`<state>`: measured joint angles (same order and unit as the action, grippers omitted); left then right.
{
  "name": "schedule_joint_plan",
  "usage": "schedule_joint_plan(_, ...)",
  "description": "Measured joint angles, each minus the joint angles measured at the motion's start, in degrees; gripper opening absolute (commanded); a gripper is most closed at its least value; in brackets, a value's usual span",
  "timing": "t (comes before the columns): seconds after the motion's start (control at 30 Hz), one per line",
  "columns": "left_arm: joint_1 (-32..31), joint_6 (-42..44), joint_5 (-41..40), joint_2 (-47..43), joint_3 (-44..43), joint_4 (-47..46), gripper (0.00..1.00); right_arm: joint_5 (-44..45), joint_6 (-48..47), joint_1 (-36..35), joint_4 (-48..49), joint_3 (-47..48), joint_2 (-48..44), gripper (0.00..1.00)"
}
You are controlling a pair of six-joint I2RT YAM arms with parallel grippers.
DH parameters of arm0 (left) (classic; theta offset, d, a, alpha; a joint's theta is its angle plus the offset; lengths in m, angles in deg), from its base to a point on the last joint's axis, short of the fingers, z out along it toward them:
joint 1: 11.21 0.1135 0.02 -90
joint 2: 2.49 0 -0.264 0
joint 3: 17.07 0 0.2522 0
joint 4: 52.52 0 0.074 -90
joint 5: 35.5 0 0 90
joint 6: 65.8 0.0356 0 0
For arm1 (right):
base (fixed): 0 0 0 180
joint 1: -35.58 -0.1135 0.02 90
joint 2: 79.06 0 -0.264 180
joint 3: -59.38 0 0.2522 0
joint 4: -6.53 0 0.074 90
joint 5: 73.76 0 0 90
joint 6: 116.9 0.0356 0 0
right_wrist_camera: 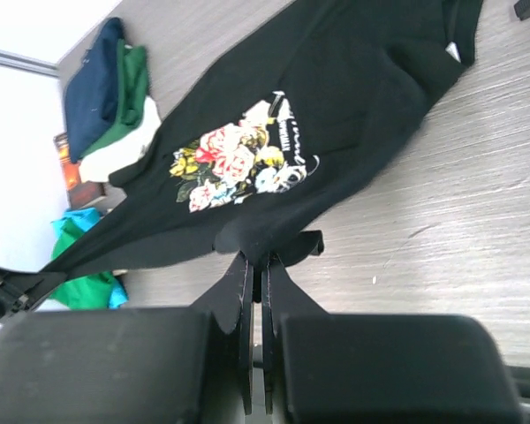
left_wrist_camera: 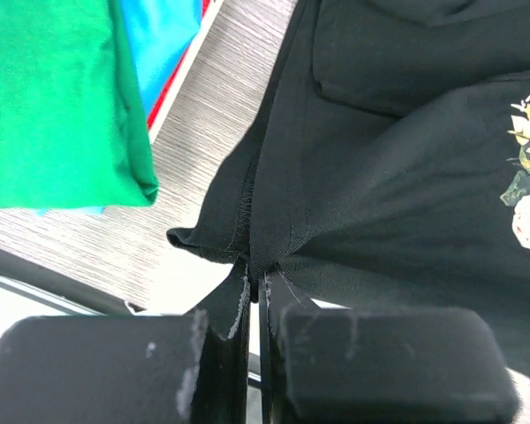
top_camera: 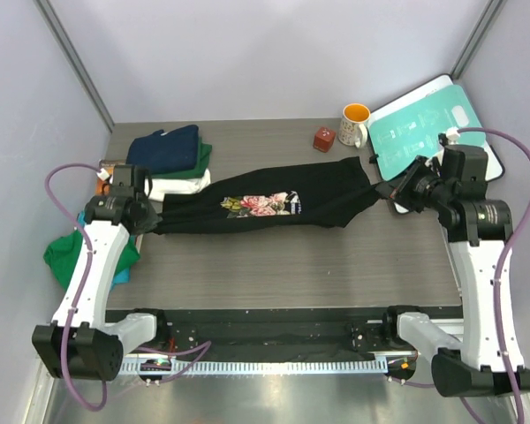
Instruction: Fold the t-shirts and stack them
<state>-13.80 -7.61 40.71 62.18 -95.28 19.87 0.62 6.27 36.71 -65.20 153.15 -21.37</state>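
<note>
Across the middle of the table (top_camera: 291, 265), the black t-shirt (top_camera: 336, 199) with pink roses is pulled out long between the two arms. The left gripper (left_wrist_camera: 256, 283) is pinched tight on one end, with a bit of black cloth squeezed between its fingers. The right gripper (right_wrist_camera: 258, 261) is pinched tight on the other end, close to the teal and white board (top_camera: 424, 124). The shirt is bunched up and narrow, and its rose picture faces up.

At the back left sits a pile of folded clothes. A navy t-shirt (top_camera: 163, 148) is on top, a green t-shirt (top_camera: 205, 155) is under it, and white cloth (top_camera: 181, 186) is at the bottom. A loose green t-shirt (top_camera: 62, 252) and a teal t-shirt (left_wrist_camera: 163, 44) lie at the left edge by the left arm. A mug (top_camera: 356, 124) and a small red block (top_camera: 323, 139) stand at the back near the board.
</note>
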Motion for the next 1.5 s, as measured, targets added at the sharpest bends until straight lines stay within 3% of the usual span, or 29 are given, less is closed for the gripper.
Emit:
schedule_joint_plan(0.23,0.00,0.83,-0.15,-4.13,3.50,0.44,0.00,-1.79,3.17,0.00,-4.74,-2.23,-8.90,0.01)
schedule_joint_plan(0.43,0.00,0.79,0.28,-2.25,2.36,2.95,0.00,-3.04,4.74,0.00,-10.97,-0.04,-10.10,0.01)
schedule_joint_plan(0.67,0.00,-0.42,1.79,5.35,-1.44,2.51,0.00,-2.36,3.61,0.02,-8.37,6.14,-0.39,0.01)
schedule_joint_plan(0.97,0.00,-0.50,4.39,27.50,-11.78,2.03,0.04,-2.43,2.43,0.02,4.09,5.53,22.10,0.01)
schedule_joint_plan(1.5,0.00,-0.59,-0.50,41.00,-21.94,3.39,0.01,-0.96,-2.51,0.00,10.40,14.82,40.65,0.01)
